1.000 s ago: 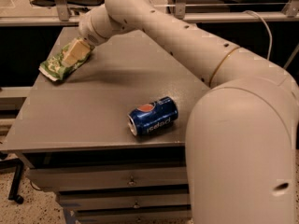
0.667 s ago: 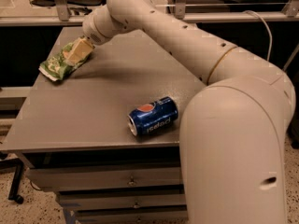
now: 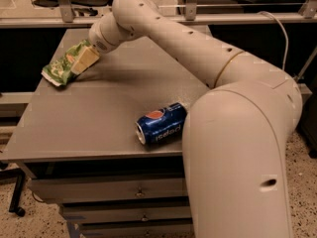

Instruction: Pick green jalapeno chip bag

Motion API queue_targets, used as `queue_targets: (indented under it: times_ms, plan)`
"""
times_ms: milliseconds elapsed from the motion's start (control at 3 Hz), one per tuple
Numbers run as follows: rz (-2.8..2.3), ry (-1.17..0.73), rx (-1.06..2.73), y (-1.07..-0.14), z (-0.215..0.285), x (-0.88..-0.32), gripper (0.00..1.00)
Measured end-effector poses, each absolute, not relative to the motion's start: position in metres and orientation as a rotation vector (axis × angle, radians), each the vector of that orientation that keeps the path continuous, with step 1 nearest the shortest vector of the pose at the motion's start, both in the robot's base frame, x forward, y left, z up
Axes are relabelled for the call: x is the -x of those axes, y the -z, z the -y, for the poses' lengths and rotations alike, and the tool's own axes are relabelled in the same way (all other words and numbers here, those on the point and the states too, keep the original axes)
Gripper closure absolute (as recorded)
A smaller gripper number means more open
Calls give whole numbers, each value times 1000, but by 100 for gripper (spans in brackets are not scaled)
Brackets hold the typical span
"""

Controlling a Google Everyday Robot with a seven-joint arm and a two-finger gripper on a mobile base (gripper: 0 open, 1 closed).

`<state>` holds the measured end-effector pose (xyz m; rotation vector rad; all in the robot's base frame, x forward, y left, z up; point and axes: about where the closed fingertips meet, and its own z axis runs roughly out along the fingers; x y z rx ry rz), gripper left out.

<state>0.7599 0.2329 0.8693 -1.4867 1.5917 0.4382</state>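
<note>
gripper | on green jalapeno chip bag, well left beyond Pepsi can | closure: cannot tell | advice: pinch crinkled foil squarely, lift straight off bench

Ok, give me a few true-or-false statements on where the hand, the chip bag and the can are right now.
1. The hand is at the green jalapeno chip bag, near the table's left edge in the camera view. True.
2. The Pepsi can stands upright. False: it lies on its side near the front edge.
3. The chip bag touches the Pepsi can. False: they lie well apart, with bare tabletop between them.
4. Drawers sit under the tabletop. True.
5. The hand hovers above the Pepsi can. False: it is at the chip bag.
</note>
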Motion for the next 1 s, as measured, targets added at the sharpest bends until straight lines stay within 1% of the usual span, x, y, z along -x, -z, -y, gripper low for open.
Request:
queue_targets:
  times_ms: [333,1000]
  plan:
    - [-1605,-473,1488,-857,-240,-761,18]
    - [-1603,-498,1477,-854,-242,-761,64]
